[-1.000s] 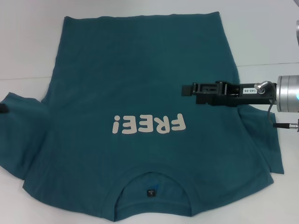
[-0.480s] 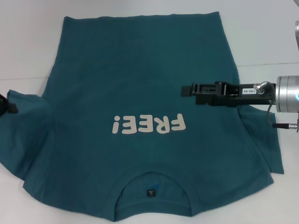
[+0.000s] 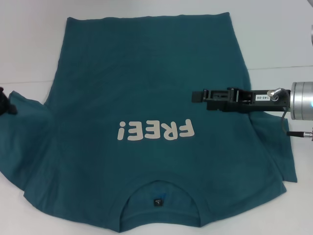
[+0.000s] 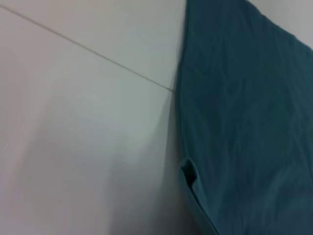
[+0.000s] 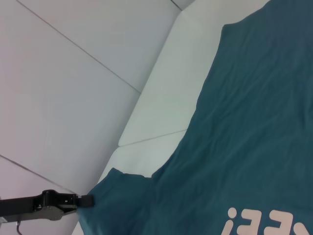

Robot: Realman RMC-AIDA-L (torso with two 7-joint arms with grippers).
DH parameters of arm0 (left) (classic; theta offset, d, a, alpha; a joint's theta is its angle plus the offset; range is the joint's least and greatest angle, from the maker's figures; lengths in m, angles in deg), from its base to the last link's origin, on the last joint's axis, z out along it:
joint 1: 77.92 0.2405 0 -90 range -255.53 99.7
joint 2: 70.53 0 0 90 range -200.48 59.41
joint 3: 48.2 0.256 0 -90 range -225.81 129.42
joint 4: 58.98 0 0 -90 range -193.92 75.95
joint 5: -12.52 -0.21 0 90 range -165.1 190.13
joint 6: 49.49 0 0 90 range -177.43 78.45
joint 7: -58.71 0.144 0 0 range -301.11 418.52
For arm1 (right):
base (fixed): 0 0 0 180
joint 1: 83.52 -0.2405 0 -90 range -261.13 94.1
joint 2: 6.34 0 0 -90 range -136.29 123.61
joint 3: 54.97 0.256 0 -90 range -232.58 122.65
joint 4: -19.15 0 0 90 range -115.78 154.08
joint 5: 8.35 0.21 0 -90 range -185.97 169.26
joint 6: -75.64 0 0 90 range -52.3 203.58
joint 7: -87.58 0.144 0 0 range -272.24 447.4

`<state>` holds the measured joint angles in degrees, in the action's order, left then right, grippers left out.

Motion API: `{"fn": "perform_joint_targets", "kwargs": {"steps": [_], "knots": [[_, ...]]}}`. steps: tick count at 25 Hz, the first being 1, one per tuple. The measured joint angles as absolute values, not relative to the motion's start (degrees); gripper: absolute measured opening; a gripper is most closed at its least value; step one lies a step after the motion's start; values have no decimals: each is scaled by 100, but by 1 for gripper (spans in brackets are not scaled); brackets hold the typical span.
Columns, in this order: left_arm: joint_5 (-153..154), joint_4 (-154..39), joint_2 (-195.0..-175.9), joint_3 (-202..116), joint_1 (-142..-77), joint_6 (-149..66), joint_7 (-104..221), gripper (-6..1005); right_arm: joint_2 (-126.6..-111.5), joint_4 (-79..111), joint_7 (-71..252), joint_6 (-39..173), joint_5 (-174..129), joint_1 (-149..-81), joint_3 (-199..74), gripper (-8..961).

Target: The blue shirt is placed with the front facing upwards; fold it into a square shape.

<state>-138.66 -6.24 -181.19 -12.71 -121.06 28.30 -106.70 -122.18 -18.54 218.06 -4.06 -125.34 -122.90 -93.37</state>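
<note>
Left to right: the left gripper (image 3: 4, 105) has crept in at 9 o'clock of the head view. A sec ago only a dark tip showed at the frame edge lower down; now it's higher and right at the end of the left sleeve. In the right wrist view its tip (image 5: 87, 199) is touching the sleeve hem. The fingers are pinched shut, though little of it shows. My read: it's got the sleeve gripped, first fold just starting.

The big dark teal-blue cotton tee w/ cream "FREE!" print (image 3: 146, 127) lies flat, front up, on the white tabletop (image 3: 29, 44). Collar at 6 o'clock, bottom hem at 12, both sleeves spread out.

The right gripper (image 3: 197, 95) sits at 3 o'clock, arm stretched horizontally over the shirt's right side, tip pointing toward centre. It has barely shifted, maybe drifted a hair toward 3. Fingers are holding nothing, but tbh can't tell for sure how far apart they are.
</note>
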Motion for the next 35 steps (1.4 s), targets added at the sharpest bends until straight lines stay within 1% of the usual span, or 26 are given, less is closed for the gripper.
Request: {"fn": "perform_joint_targets", "kwargs": {"steps": [3, 9, 14, 15, 16, 23, 30, 35], "knots": [[-14082, -712, -18155, -1257, -12361, 2814, -10736, 10, -12218, -1855, 21775, -389, -12534, -12282, -9283, 914], [-14467, -982, -18313, -1201, -12775, 2667, -10826, 11, -12213, -1853, 21770, -331, -12534, -12261, -9203, 915], [-14531, -1019, -18474, -881, -12809, 2533, -11056, 11, -12198, -1807, 21767, -313, -12534, -12235, -9099, 915], [-14588, -1026, -18529, -734, -12842, 2454, -11162, 11, -12194, -1792, 21765, -287, -12534, -12229, -9091, 915], [-14588, -1026, -18529, -734, -12842, 2454, -11162, 11, -12193, -1788, 21762, -262, -12533, -12223, -9085, 915], [-14806, -1271, -18763, -686, -13159, 2217, -11197, 12, -12191, -1766, 21757, -135, -12534, -12210, -9066, 915], [-14828, -1315, -19046, -555, -13119, 1887, -11195, 12, -12166, -1729, 21758, -94, -12533, -12210, -9057, 914], [-14836, -1477, -19077, -540, -13146, 1699, -11193, 11, -12145, -1730, 21775, 32, -12533, -12210, -9047, 915]]}}
